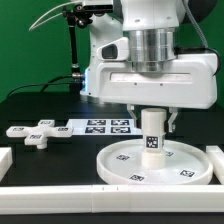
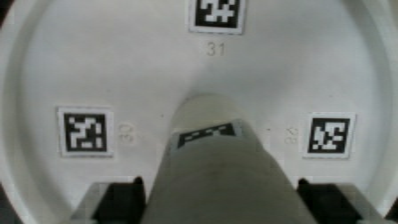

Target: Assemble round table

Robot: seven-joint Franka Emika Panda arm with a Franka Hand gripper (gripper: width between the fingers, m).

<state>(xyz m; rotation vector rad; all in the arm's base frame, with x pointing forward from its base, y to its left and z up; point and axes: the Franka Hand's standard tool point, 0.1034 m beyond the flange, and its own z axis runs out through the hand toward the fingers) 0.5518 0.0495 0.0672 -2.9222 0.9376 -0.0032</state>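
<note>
gripper [image 1: 152, 114] clamps the cylinder leg [image 1: 152, 136] upright, centred over the round disc [image 1: 160, 168], lower right; cross-shaped foot [image 1: 35, 133] well apart, left.

In the exterior view the arm [image 1: 150, 40] is cut off by the top edge. The wide white body of the gripper [image 1: 152, 110] is just above where its fingers meet the leg [image 1: 152, 135]. The leg covers the hub of the disc [image 1: 125, 165], and the tags there are too small to read. A border bar [image 1: 217, 158] runs out of the exterior view's right edge. In the wrist view the disc is cut off by the picture's edges, the topmost tag [image 2: 217, 10] is cropped, the leg's gripped end leaves the frame, and only dark, blurred slivers of the fingers [image 2: 121, 200] show.
</note>
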